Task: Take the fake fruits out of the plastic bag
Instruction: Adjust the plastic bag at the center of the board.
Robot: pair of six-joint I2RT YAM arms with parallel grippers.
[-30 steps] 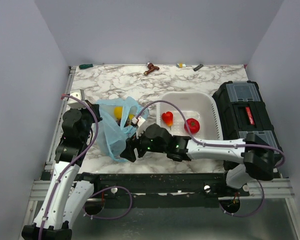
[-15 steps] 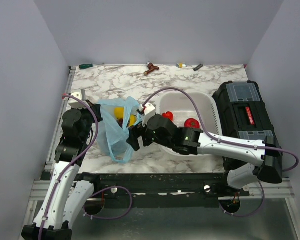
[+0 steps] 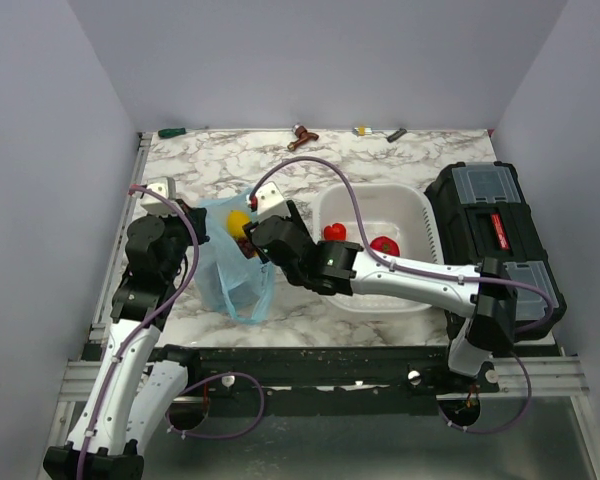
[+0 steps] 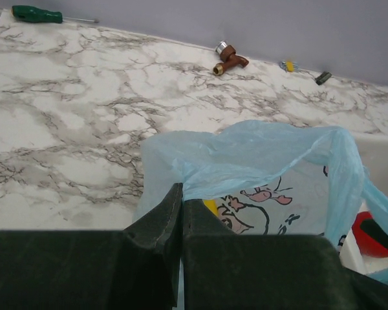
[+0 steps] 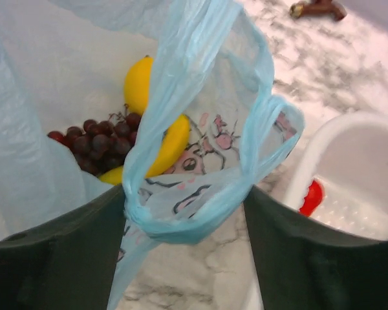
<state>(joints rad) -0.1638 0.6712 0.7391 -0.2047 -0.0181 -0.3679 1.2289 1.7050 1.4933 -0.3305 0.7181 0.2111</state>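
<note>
A: So, going for the fake fruits now? Where exactly?

B: Down inside the plastic bag (image 3: pixel 232 285), on the left part of the surface (image 3: pixel 210 165), just beside the white basket (image 3: pixel 420 205). Check the right wrist view: grape bunch (image 5: pixel 94 139) nearest in the mouth, lemon (image 5: pixel 139 81) just beyond, banana (image 5: pixel 168 145) touching the grapes and partly hidden under a handle.

A: And how to do it well?

B: Judging from this, first slip clear of the loop handle (image 5: pixel 174 84) draped across the right gripper (image 5: pixel 184 194). Otherwise, risk hauling the whole bag up. Then enter through the mouth, never through the film. Probably best to take the grapes first, as nearest and least covered. Close gently on the middle of the cluster and lift straight up.

A: And the left side?

B: Hold the rim high and taut with the left gripper (image 4: pixel 181 216), so as to leave the mouth gaping.

A: State of the jaws?

B: Left: pressed together, no gap showing, apparently with blue film from the rim pinched between. Right: spread wide, gripping nothing. Only the handle strung between the two fingers, seemingly brushing both inner faces. No fruit touched yet.

A: Anything to leave alone?

B: Yes: the round red fruit (image 3: pixel 384 246) and the heart-shaped one (image 3: pixel 334 234), both lying in the basket.
</note>
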